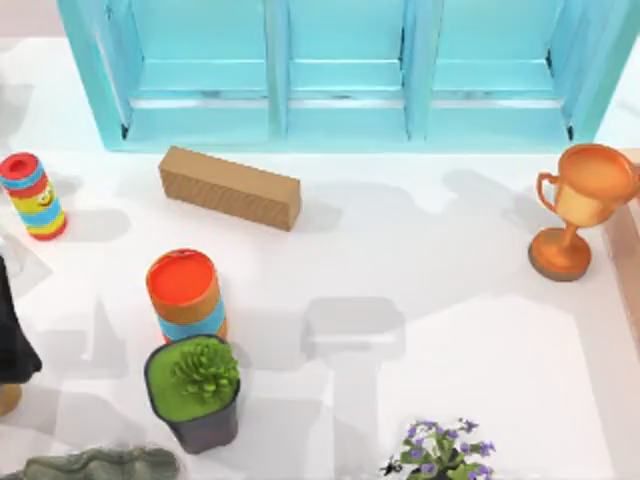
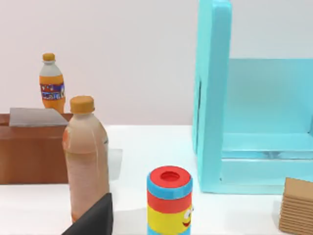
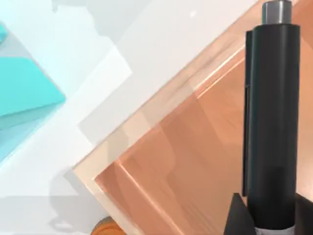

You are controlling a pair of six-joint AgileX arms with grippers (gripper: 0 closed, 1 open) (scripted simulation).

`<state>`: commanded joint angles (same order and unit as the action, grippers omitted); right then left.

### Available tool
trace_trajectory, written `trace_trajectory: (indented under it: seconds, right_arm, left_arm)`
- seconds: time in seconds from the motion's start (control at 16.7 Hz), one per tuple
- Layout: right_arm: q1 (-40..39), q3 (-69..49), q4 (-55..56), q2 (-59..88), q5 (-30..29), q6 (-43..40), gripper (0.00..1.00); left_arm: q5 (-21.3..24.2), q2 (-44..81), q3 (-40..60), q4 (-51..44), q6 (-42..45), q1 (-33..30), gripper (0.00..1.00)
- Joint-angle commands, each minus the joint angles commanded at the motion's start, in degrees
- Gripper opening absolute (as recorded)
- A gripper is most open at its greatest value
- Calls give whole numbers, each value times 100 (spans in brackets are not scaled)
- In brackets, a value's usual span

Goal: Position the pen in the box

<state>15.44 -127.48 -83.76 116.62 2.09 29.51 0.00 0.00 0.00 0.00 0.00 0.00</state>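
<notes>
The pen (image 3: 271, 122) is a slim black barrel with a grey end. It is held lengthwise in my right gripper (image 3: 271, 223), which is shut on its lower part. Pen and gripper hang over the open box (image 3: 146, 117), a shallow tan box with a copper-brown floor. I cannot tell whether the pen touches that floor. In the top view, one edge of the box (image 1: 628, 250) lies at the table's far right. My left arm (image 1: 12, 330) stays parked at the table's left edge.
A cyan cabinet (image 1: 340, 70) spans the back, with a tan block (image 1: 230, 187) in front of it. A striped can (image 1: 33, 195), an orange-and-blue can (image 1: 185, 295) and a potted succulent (image 1: 197, 390) stand left. An orange trophy (image 1: 575, 205) stands beside the box. Two bottles (image 2: 85, 156) stand near the left arm.
</notes>
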Motion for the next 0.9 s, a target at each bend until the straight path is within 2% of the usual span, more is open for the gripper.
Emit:
trace_trajectory:
  seconds: [0.18,0.42,0.66,0.9]
  right_arm:
    - [202,889,176,-149,-485,1855,0]
    - [210,1711,25,-97,-1320,3490,0]
    - [74,2206,-116,84,-2156,4280,0]
    - [83,2357,-147,160,-2357,4429,0]
  left_arm:
    - [0,0,0,0,0,0,100]
    - [0,0,0,0,0,0,100]
    - [0,0,0,0,0,0,100]
    - [0,0,0,0,0,0,100]
